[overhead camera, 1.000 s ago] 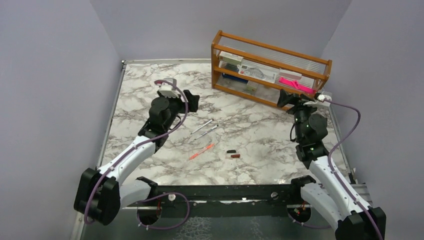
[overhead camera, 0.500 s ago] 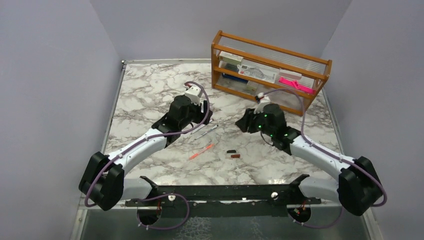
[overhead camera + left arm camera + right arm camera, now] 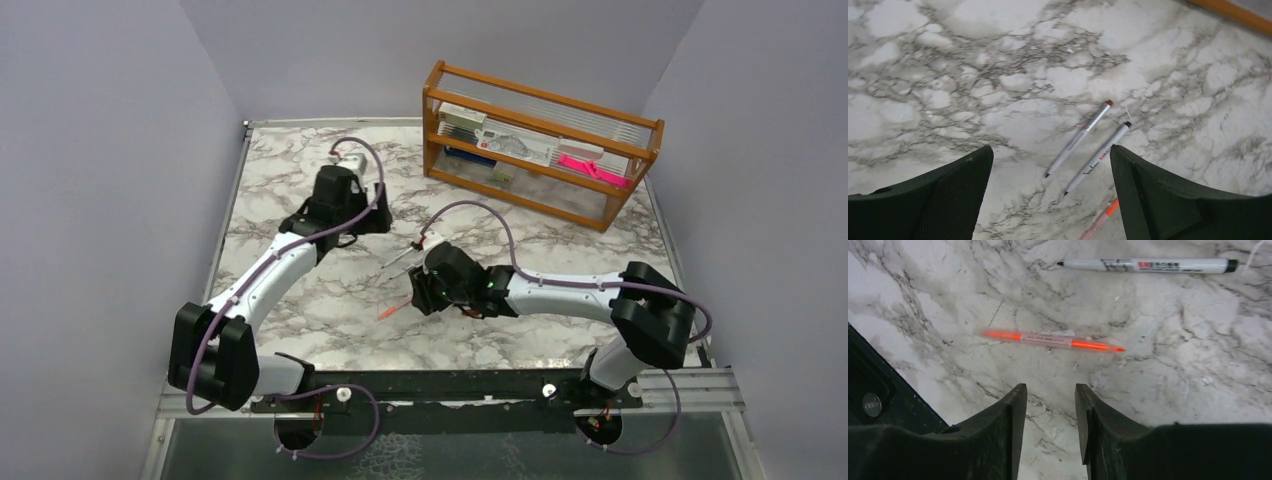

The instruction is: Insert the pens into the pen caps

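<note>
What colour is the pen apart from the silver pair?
That pen is orange-red; right wrist view.

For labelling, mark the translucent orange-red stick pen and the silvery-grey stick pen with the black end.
Translucent orange-red stick pen [image 3: 1050, 340]: right wrist view, middle of barrel.
Silvery-grey stick pen with the black end [image 3: 1148, 265]: right wrist view, printed barrel.

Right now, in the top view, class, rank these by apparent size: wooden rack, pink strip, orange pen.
Largest to smallest: wooden rack; pink strip; orange pen. The right gripper hides part of the pen, so second and third are unsure.
</note>
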`<action>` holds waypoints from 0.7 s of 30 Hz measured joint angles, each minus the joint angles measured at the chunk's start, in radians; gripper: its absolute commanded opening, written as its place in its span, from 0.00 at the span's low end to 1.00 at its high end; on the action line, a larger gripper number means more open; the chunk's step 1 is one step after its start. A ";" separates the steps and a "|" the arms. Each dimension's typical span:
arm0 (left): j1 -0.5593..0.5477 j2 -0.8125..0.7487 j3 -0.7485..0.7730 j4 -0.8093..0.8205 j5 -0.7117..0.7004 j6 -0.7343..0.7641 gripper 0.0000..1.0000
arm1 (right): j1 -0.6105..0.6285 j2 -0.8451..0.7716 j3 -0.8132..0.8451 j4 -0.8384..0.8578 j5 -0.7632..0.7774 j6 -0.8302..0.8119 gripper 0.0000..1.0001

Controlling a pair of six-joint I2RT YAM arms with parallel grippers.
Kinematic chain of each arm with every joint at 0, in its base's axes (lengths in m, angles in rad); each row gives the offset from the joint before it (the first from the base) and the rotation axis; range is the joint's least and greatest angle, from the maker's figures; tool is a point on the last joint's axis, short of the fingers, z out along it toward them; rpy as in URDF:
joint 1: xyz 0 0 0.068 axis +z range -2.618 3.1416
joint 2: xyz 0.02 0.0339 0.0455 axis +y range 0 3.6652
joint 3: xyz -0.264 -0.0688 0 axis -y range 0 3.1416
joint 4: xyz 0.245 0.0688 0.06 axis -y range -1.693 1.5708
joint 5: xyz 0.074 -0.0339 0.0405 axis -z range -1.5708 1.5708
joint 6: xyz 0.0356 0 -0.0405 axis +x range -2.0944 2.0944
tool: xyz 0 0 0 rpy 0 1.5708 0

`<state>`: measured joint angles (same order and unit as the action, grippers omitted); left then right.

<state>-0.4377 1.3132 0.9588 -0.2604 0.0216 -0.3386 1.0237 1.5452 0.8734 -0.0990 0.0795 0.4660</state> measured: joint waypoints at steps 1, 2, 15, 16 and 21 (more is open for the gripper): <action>0.046 0.000 -0.007 -0.006 0.017 -0.021 0.90 | 0.026 0.024 0.017 -0.011 0.011 0.001 0.56; 0.098 0.000 -0.016 -0.009 0.046 -0.048 0.90 | 0.045 0.039 0.027 -0.018 0.017 0.004 0.65; 0.295 -0.014 -0.081 -0.003 0.161 -0.214 0.89 | 0.064 0.163 0.141 -0.116 0.144 0.189 0.63; 0.300 -0.020 -0.083 -0.002 0.161 -0.214 0.89 | 0.064 0.162 0.141 -0.122 0.162 0.218 0.67; 0.322 -0.043 -0.089 -0.001 0.160 -0.214 0.86 | 0.075 0.148 0.138 -0.131 0.220 0.342 0.72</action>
<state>-0.1158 1.2705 0.8703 -0.2615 0.1818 -0.5522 1.0985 1.6928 1.0119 -0.2302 0.3000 0.8082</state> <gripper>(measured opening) 0.873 0.700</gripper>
